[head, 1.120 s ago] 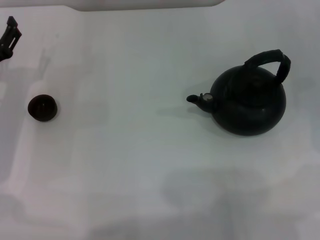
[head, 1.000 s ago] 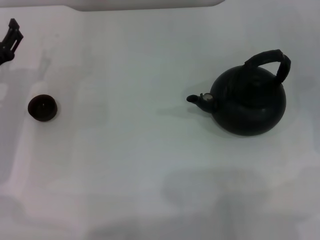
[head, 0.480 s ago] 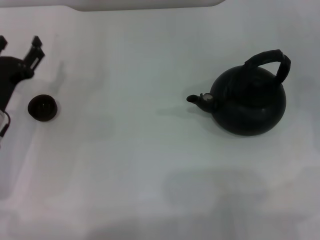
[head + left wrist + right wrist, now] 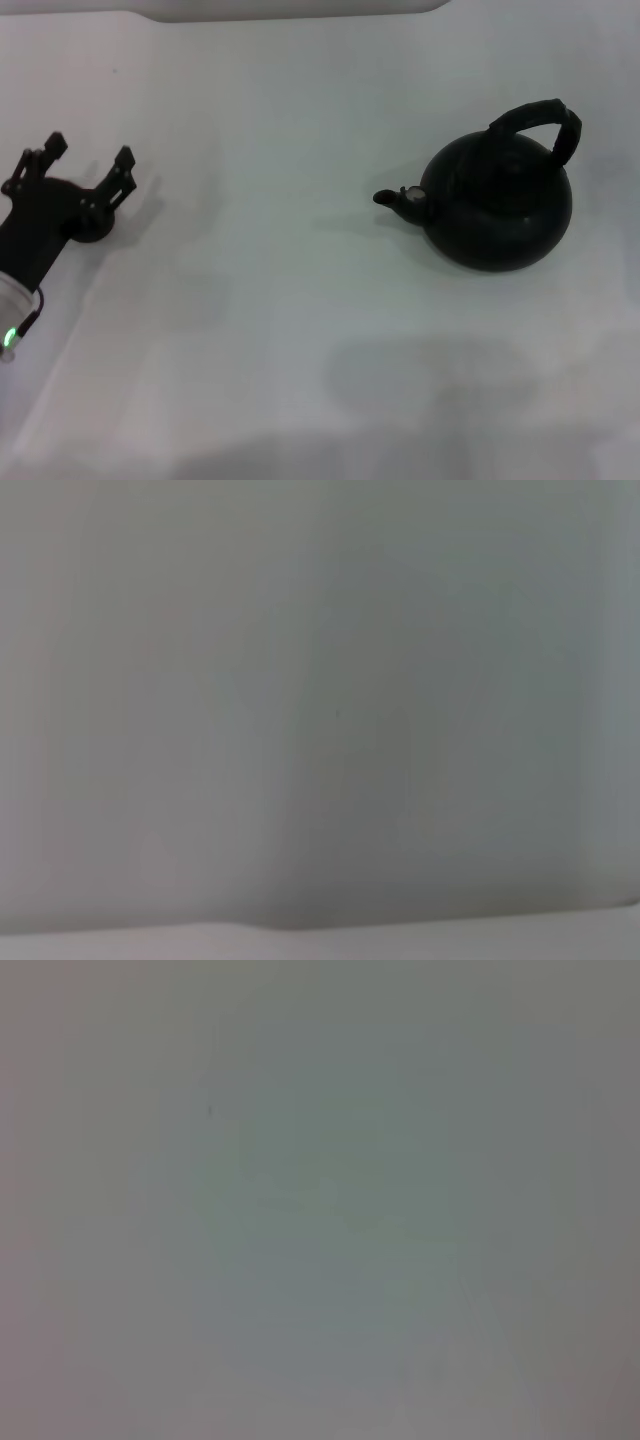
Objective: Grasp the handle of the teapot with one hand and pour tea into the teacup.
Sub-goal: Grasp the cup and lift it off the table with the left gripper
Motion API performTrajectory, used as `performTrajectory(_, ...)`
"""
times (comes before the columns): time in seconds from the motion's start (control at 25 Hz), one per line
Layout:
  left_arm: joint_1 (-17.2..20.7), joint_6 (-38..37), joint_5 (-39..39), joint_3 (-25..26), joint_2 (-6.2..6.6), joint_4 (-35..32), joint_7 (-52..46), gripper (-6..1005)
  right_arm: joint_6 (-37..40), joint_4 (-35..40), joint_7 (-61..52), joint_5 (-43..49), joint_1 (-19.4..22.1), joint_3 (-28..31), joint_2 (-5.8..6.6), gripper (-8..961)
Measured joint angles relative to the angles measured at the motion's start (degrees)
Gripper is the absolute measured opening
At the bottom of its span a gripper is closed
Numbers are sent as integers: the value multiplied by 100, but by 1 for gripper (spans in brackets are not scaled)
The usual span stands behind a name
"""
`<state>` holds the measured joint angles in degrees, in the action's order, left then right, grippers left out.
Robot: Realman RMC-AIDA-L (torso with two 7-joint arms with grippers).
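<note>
Standing on the right, the teapot [image 4: 497, 201] looks heavy and glossy; its ribbed handle [image 4: 540, 122] is the surest hold. Far left, the left gripper [image 4: 84, 165], fingers spread, covers the teacup.

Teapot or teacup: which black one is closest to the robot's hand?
The teacup, peeking out beneath the open left gripper. The big teapot sits far across the table.

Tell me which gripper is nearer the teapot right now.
Right, most likely: the left gripper is open at the far left of the table, well away from the teapot. The right gripper is not in view.
</note>
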<state>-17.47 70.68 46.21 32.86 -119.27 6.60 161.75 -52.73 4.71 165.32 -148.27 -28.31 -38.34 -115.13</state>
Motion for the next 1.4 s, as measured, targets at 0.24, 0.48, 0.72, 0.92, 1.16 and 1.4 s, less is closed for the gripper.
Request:
performTrajectory(0.24,298,274,-35,1,0,-13,9,879,8,36,0,0,1,6,0,807)
performTrajectory(0.48,436,358,-39,1,0,-18,12,880,15,47,0,0,0,16,0,807)
performTrajectory(0.72,456,371,-43,5,0,17,14,880,18,62,0,0,7,20,1,807)
performTrajectory(0.92,479,546,213,73,0,-9,15,880,18,65,0,0,41,20,8,806)
performTrajectory(1.16,643,879,1527,80,2,-28,15,879,16,65,0,0,56,20,9,806)
performTrajectory(1.4,765,912,2484,80,-1,-27,12,879,-7,125,0,-1,43,-13,7,806)
